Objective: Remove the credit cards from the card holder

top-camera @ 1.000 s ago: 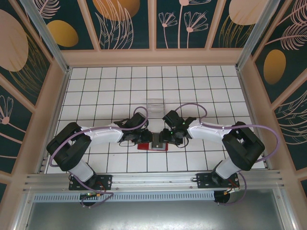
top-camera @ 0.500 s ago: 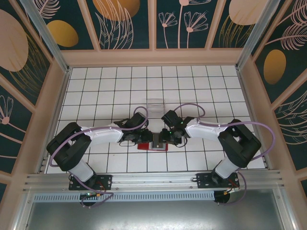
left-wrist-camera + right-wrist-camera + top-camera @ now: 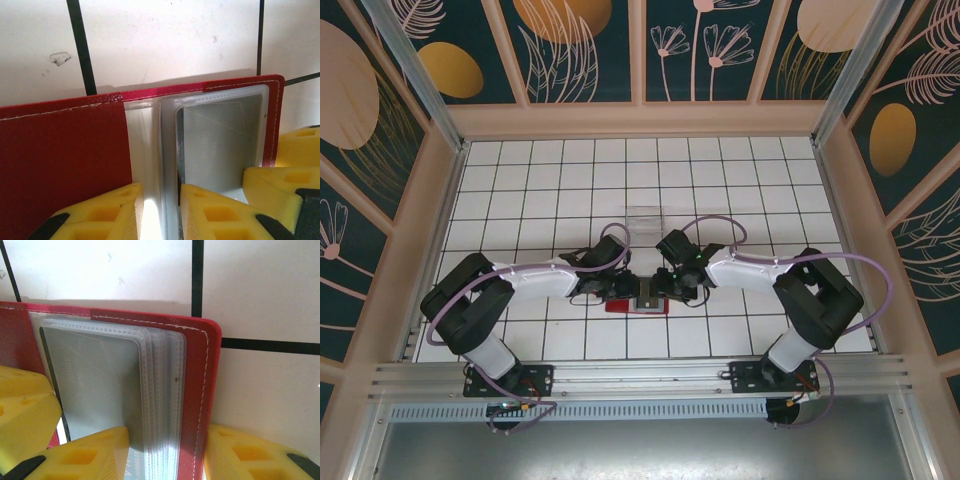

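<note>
On the white tiled table (image 3: 720,170), the red folding card holder (image 3: 618,305) lies open toward 6 o'clock, between your tools. At its 9 o'clock, your left gripper (image 3: 161,210) is part open around the clear plastic sleeves' inner edge. At 3 o'clock, your right gripper (image 3: 167,455) straddles the cover edge; I cannot tell whether it clamps.

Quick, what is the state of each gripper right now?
Left gripper: narrow jaws around clear sleeves of the card holder; grip cannot be told.
Right gripper: jaws astride the card holder's red cover edge; grip cannot be told.
</note>
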Controlling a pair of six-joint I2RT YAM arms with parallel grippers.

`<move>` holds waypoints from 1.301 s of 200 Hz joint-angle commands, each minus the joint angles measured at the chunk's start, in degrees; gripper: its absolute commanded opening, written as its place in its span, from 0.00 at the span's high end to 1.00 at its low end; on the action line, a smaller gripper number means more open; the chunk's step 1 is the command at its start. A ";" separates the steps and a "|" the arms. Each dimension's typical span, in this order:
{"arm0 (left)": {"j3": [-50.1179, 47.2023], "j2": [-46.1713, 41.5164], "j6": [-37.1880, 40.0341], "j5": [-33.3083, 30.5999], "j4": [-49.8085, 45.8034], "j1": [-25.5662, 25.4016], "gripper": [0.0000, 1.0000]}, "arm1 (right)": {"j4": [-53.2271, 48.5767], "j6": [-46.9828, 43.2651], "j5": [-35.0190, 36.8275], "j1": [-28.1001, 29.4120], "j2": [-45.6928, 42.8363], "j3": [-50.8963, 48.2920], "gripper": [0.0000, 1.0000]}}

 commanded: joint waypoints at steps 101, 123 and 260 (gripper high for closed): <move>3.06 4.30 3.60 -7.49 -10.24 -0.17 0.70 | -0.90 0.67 1.90 0.52 1.50 -1.85 0.50; 2.88 3.81 3.53 -7.99 -10.57 -0.18 0.73 | -1.53 0.87 2.51 0.35 1.57 -1.94 0.46; 2.70 -1.77 2.09 -8.34 -8.44 -0.15 0.80 | -1.61 0.73 3.15 -0.46 1.52 -3.18 0.56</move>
